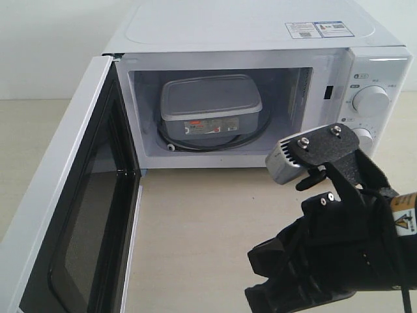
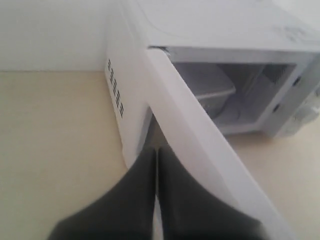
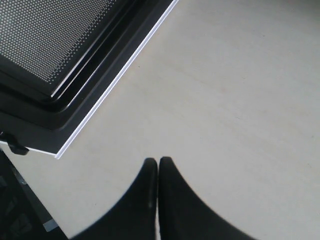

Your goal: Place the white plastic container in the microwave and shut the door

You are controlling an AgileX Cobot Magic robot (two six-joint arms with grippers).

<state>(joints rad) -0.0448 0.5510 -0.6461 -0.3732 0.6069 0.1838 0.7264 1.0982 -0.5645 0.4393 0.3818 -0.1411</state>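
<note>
The white plastic container [image 1: 210,104] sits inside the microwave [image 1: 260,26] on the glass turntable [image 1: 249,139], lid on and red-marked label facing out. The door [image 1: 65,215] stands wide open, swung out to the left. My left gripper [image 2: 156,151] is shut and empty, its tips high in the air, short of the door and out of the exterior view. The container [image 2: 212,87] shows past the door's edge. My right gripper [image 3: 158,161] is shut and empty above the bare table, beside the door's black inner frame [image 3: 75,100].
The right arm [image 1: 339,261] with its silver wrist camera [image 1: 287,160] fills the lower right, in front of the microwave's dial panel [image 1: 371,101]. The beige tabletop [image 1: 195,228] lies between door and arm. A vent grille [image 2: 116,90] marks the microwave's left side.
</note>
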